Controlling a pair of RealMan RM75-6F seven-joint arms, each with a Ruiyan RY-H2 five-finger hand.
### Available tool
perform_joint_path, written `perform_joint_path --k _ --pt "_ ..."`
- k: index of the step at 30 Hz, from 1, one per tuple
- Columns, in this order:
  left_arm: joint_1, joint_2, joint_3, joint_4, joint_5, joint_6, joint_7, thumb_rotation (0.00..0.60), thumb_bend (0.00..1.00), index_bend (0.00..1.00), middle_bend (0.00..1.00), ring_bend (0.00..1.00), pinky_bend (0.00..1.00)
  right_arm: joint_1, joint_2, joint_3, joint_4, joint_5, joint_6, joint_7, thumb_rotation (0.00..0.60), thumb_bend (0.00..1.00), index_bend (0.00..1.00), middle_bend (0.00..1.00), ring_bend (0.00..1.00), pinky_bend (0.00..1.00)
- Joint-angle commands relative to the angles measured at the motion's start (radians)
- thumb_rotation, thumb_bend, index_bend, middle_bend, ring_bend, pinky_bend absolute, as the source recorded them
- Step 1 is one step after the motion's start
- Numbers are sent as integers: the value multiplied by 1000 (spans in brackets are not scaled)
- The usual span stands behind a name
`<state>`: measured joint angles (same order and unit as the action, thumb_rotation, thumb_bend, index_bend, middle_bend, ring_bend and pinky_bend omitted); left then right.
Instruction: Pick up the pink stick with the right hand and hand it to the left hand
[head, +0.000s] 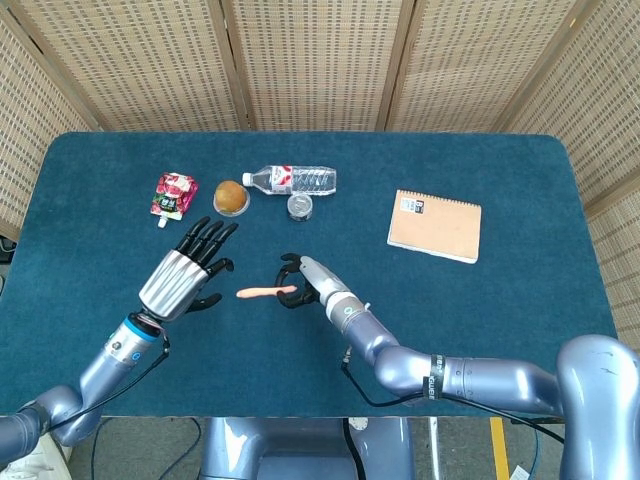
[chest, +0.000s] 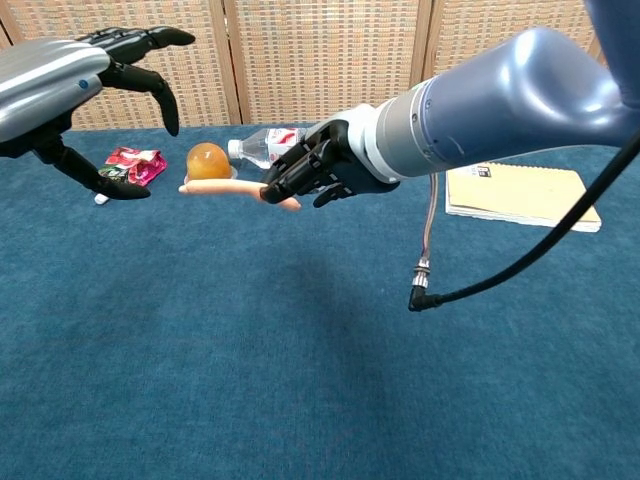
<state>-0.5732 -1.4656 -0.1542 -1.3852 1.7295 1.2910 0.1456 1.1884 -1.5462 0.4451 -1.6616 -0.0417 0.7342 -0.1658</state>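
Observation:
The pink stick (head: 262, 292) (chest: 228, 188) hangs above the blue table, lying level and pointing left. My right hand (head: 303, 280) (chest: 315, 172) grips its right end, fingers curled around it. My left hand (head: 186, 272) (chest: 82, 85) hovers just left of the stick's free tip with its fingers spread and nothing in it. A small gap shows between the tip and the left palm.
At the back of the table (head: 500, 310) lie a red pouch (head: 174, 193), a jelly cup (head: 231, 196), a clear water bottle (head: 294, 180) and a small jar (head: 300, 206). A tan notebook (head: 435, 225) lies at the right. A black cable (chest: 500, 270) dangles from my right arm.

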Motion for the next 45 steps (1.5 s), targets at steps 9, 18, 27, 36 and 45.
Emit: perform_joint_path --k 9,18,27,36,45 --pt "-65 -117 -2 50 5 -5 51 600 118 470 0 0 0 1 -7 -22 -1 -23 2 41 600 637 669 168 0 0" --pt "-85 -164 5 81 -25 -19 69 600 131 471 0 0 0 3 1 -32 -13 -41 12 60 600 637 671 169 0 0" --pt "-94 -175 19 93 -20 0 56 600 225 479 0 0 0 7 2 -45 -14 -49 14 72 600 637 672 170 0 0" --pt "-104 -176 26 82 -25 0 69 600 303 485 0 0 0 8 4 -52 -15 -59 14 83 600 637 673 169 0 0" --pt "-111 -184 22 71 -35 9 67 600 334 486 0 0 0 7 11 -63 -19 -66 17 88 600 638 673 170 0 0"
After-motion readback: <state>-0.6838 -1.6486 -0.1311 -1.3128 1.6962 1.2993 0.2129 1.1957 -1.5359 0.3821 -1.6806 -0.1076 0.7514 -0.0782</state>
